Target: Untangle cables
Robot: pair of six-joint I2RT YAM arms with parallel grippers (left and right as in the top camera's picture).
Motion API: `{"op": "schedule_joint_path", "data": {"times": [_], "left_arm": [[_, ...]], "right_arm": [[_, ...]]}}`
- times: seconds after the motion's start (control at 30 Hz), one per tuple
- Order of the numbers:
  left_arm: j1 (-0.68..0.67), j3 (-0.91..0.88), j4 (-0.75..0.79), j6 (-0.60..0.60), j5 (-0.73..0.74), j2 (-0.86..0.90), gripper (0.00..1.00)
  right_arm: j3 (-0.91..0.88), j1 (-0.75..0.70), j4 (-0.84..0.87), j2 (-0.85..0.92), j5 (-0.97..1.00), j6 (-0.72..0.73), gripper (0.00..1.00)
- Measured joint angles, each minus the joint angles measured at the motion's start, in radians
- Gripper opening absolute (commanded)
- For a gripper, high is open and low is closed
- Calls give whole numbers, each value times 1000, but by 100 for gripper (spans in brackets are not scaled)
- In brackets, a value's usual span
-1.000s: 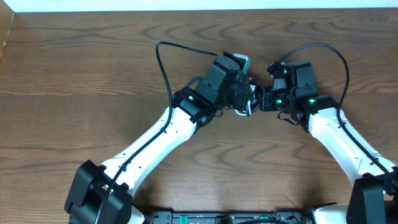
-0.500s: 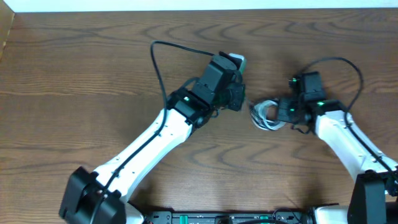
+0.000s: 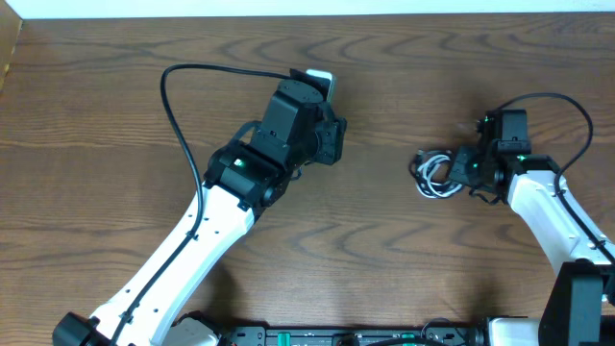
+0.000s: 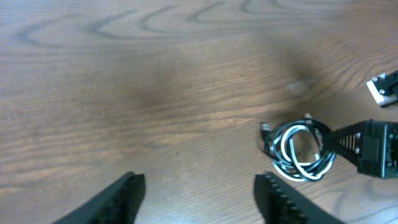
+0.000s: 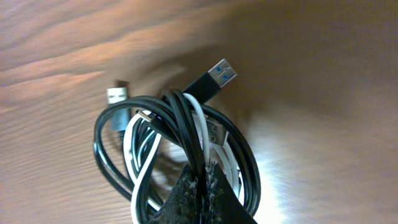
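The cables [image 3: 435, 176] are a small tangled coil of black cords and a white one, held just above the wooden table right of centre. My right gripper [image 3: 468, 167] is shut on the coil's right side. In the right wrist view its fingertips [image 5: 200, 182] pinch a black strand of the cables [image 5: 176, 142], and the USB plugs [image 5: 219, 73] stick out at the top. My left gripper [image 3: 333, 144] hangs well to the left of the coil. It stands open with nothing between its fingers [image 4: 126, 194]. The cables [image 4: 298, 151] are ahead of it to the right.
The brown wooden table [image 3: 115, 115] spreads all round. The left arm's thick black wire [image 3: 178, 106] loops out to the left. The right arm's wire [image 3: 562, 106] arches over the right side. A pale strip [image 3: 307, 6] runs along the table's far edge.
My left gripper has let go of the coil, opened and drawn back to the left. My right gripper has pulled the coil to the right, still shut on it.
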Motion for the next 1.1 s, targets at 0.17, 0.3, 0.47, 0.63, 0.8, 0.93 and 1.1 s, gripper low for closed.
{"op": "schedule_joint_path", "data": {"times": [0.17,0.3,0.47,0.63,0.8,0.93,1.1], "left_arm": [[0,0,-6,2,21,39,71],[0,0,-7,2,40,84,72],[0,0,-2,5,74,152,77],[0,0,22,5,121,201,77],[0,0,59,5,175,248,77],[0,0,71,6,200,280,73],[0,0,72,7,211,310,64]], "right_arm": [[0,8,51,0,-215,-97,1],[0,8,84,0,-387,-189,1],[0,4,122,0,-543,-261,1],[0,-1,171,0,-662,-292,1],[0,-1,188,0,-736,-307,1],[0,-1,195,0,-781,-311,1],[0,-1,233,0,-846,-311,1]]}}
